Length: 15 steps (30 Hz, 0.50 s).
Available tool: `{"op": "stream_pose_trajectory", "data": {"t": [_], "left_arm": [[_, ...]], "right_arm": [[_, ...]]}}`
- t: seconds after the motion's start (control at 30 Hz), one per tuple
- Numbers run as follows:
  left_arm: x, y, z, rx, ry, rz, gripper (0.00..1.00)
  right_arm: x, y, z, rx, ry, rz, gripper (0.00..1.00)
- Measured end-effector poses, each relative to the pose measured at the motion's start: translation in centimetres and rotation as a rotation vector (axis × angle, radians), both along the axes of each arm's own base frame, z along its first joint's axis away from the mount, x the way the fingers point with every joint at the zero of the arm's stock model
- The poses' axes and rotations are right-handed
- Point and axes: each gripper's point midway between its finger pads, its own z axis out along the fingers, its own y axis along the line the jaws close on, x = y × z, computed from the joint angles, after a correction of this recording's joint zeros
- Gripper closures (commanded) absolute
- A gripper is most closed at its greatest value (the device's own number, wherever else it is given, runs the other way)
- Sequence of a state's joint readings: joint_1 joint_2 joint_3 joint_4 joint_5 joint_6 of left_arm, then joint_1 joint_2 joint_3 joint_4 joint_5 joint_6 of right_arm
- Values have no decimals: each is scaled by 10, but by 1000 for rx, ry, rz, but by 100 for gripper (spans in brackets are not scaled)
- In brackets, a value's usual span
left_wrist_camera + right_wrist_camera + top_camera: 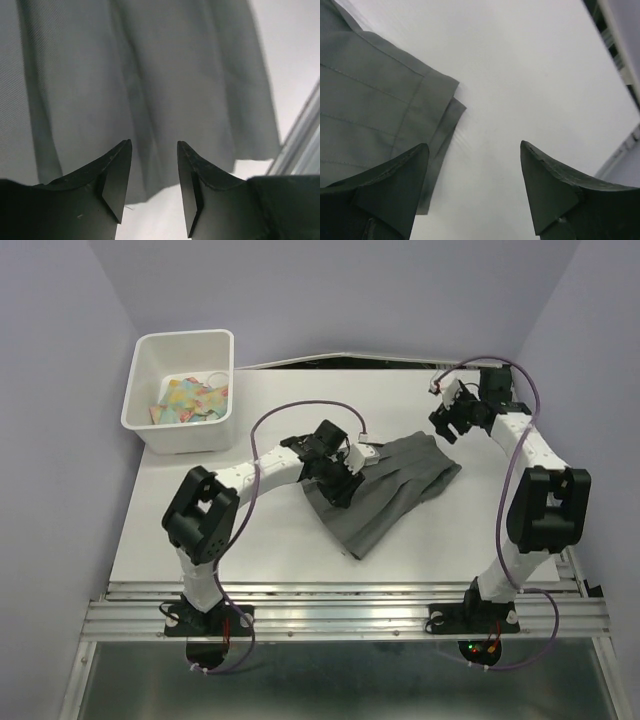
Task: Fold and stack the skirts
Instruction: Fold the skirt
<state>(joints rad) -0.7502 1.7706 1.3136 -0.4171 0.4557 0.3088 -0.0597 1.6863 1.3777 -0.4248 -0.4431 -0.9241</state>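
A dark grey pleated skirt (392, 490) lies loosely spread out on the white table (250, 540) in the middle. It also fills the left wrist view (150, 75), and its waist corner shows in the right wrist view (375, 100). My left gripper (345, 483) hovers over the skirt's left edge, jaws open and empty (154, 150). My right gripper (447, 425) is open and empty just beyond the skirt's far right corner, over bare table (475, 150).
A white bin (183, 390) with colourful items stands at the far left corner of the table. A metal rail (340, 615) runs along the near edge. Lilac walls enclose the table on three sides.
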Motion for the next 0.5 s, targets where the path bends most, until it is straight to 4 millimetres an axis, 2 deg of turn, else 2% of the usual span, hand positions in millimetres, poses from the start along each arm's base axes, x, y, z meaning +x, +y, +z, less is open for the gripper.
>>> {"op": "stream_pose_trajectory", "data": {"t": [0.1,0.23,0.37,0.5], "left_arm": [[19,10,-35,67,58,70,51],[32,29,-67,138,123,135,57],[56,42,-64,162,98,182,63],[92,57,-69,194,74,234,65]], "right_arm": [[1,5,-37,51,135,-12,30],[-16,6,-99,76,346,-39,34],[-45,7,-133,80,485,-55,38],[-74,15,-147,98,575,-47,46]]}}
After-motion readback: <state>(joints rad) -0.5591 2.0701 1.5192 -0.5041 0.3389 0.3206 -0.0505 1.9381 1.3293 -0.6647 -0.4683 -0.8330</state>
